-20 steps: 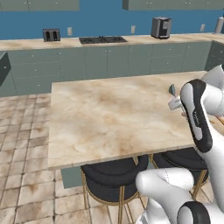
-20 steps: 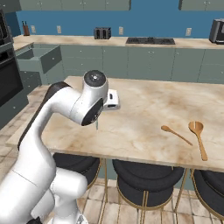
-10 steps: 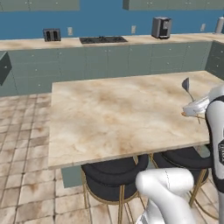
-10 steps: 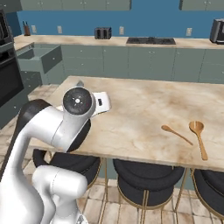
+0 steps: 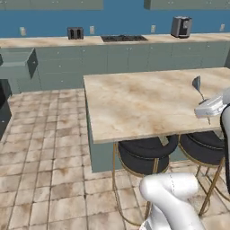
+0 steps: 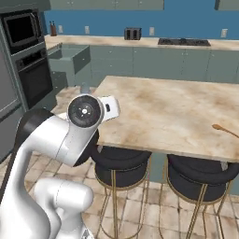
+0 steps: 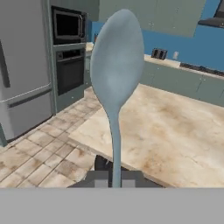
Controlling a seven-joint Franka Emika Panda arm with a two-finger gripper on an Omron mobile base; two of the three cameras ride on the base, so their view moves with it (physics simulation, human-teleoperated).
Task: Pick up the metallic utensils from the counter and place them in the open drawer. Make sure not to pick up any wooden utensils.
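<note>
A slim pale silver-grey spoon [image 7: 117,65], one of the metallic utensils, stands upright in my gripper [image 7: 116,179], which is shut on the lower end of its handle. From the left base view the spoon [image 5: 196,83] rises above my gripper [image 5: 205,104] over the right part of the marbled counter [image 5: 143,103]. The open drawer [image 5: 20,63] juts from the grey-green cabinets at the far left, apart from the counter [image 6: 177,112]; it also shows as the drawer [image 6: 70,58] beside the oven. One wooden utensil [image 6: 225,130] lies on the counter at the right edge of the right base view.
Black stools [image 5: 143,155] with gold legs stand under the counter's near edge. A black oven [image 6: 30,70] and a grey fridge [image 7: 22,87] line the left wall. Tiled floor [image 5: 45,148] lies between the counter and the drawer. A toaster [image 5: 75,33] sits on the back worktop.
The whole scene has shifted in both base views, so the camera has moved. My arm has swung with the spoon still in its grip; the wooden spoons have slid toward the right edge of view.
</note>
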